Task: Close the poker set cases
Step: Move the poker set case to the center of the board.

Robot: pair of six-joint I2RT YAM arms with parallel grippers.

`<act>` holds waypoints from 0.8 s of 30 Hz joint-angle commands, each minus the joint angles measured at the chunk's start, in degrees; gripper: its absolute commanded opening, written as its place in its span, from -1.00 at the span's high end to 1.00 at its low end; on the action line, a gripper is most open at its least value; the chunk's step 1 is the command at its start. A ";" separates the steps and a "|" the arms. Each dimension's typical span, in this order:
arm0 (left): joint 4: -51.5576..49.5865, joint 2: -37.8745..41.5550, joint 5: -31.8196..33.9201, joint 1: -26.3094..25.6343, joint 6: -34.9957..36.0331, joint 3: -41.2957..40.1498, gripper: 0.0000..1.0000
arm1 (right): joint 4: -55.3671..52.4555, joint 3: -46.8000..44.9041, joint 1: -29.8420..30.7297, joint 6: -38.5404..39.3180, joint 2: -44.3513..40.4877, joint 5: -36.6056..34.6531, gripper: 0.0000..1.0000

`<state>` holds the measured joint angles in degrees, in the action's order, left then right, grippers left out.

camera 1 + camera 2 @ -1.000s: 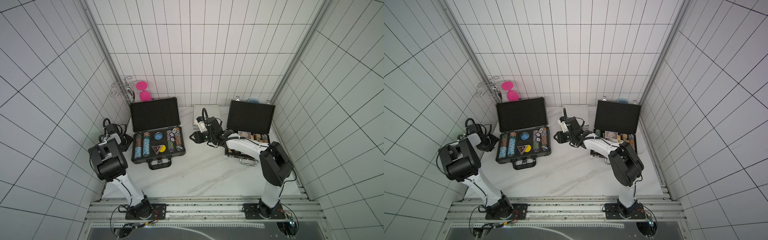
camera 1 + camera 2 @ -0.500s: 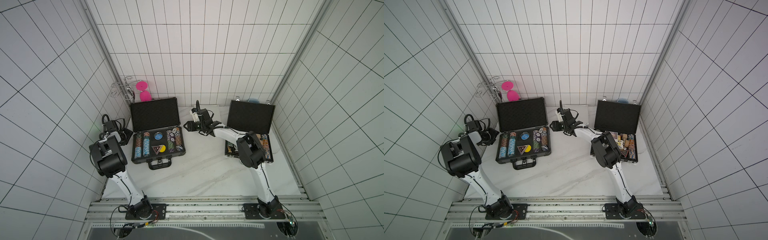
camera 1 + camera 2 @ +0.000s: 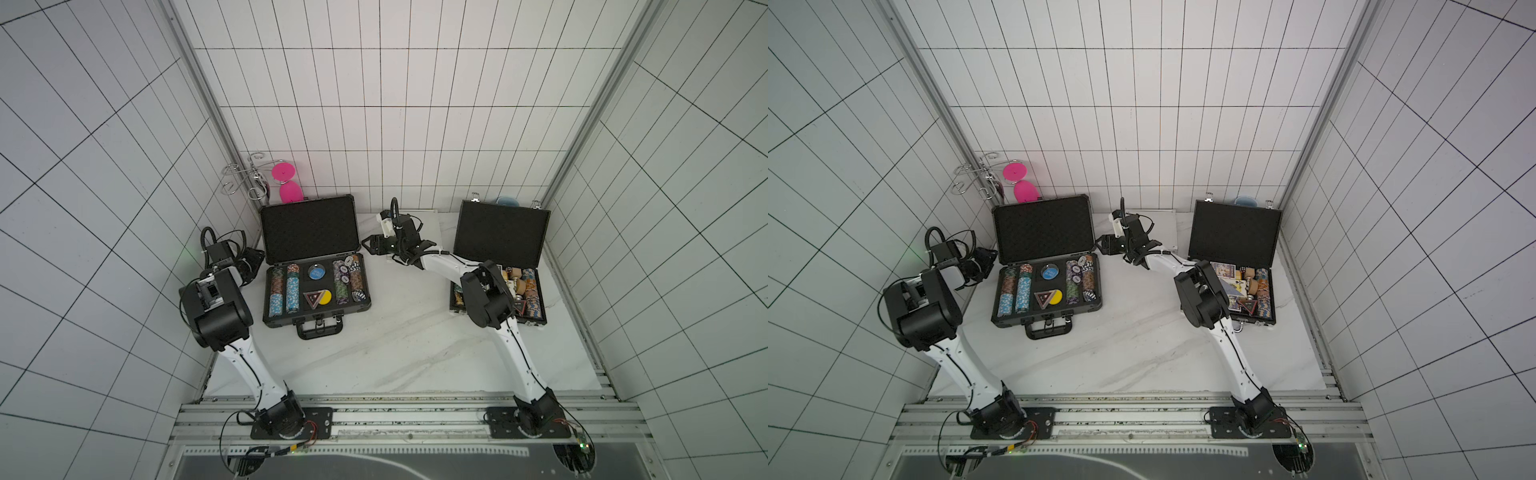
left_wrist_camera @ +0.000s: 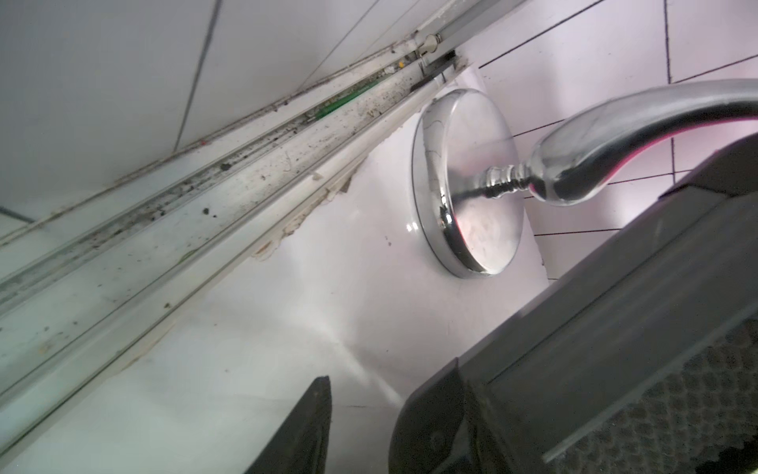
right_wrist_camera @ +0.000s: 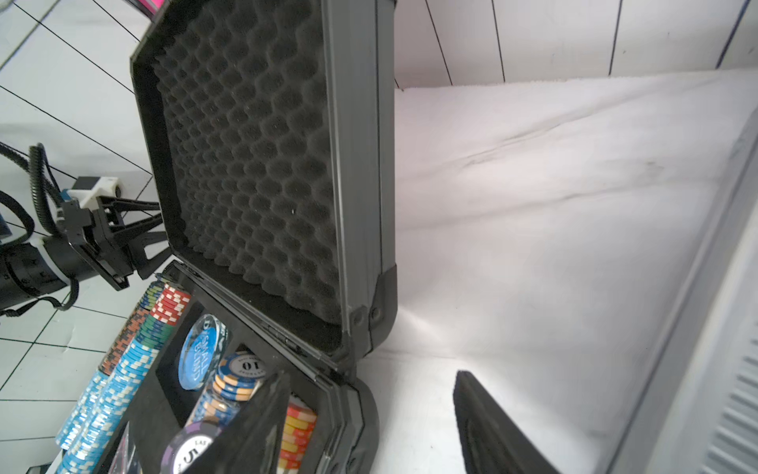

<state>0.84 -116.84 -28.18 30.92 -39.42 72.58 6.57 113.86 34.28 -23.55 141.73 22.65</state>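
The white counter (image 3: 395,353) carries all three poker cases along its back edge. The wide dark grey case (image 3: 311,230) stands back left, its foam-lined lid upright on the hinge. The black case (image 3: 500,232) stands back right, its lid also up. Between them the small silver case (image 3: 1165,228) lies flat and looks already shut. By this reckoning two lids remain to be lowered.

Both arms reach for the grey case, one at each end of its lid, probably so that the wide lid can be tipped evenly rather than twisted from one corner. The right gripper (image 3: 371,246) hangs just beside the lid's right end, between it and the silver case. Its fingers (image 5: 254,431) are spread, with nothing but counter and the case's corner between them. The left gripper (image 3: 251,266) sits at the lid's left end. One finger shows in its wrist view and the lid's frame fills the lower right corner, so whether it clasps the edge cannot be told.

Chip stacks (image 3: 291,291) lie flush in the tray, so nothing should block the lid.
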 commanded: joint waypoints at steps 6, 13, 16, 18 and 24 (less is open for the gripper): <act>3.64 3.83 -3.19 -1.34 4.23 -2.80 0.02 | 1.78 2.03 1.13 0.90 -2.00 1.16 -0.30; 4.88 10.01 0.70 -1.86 6.90 -7.81 0.10 | 0.92 0.81 1.23 1.58 -3.81 0.43 -0.29; 3.81 9.24 1.53 -2.90 7.79 -6.05 0.08 | 0.95 -0.16 1.31 1.59 -4.94 0.86 -0.29; -1.56 8.86 6.77 -4.82 10.66 -2.41 0.07 | 0.95 -1.23 1.29 1.90 -5.81 0.75 -0.29; -8.38 7.12 18.03 -7.53 14.51 4.45 0.04 | 1.41 -3.87 1.14 2.68 -8.62 0.48 -0.28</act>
<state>-3.79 -108.20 -16.82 23.64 -28.16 74.81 7.16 113.34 35.03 -22.35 136.14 22.92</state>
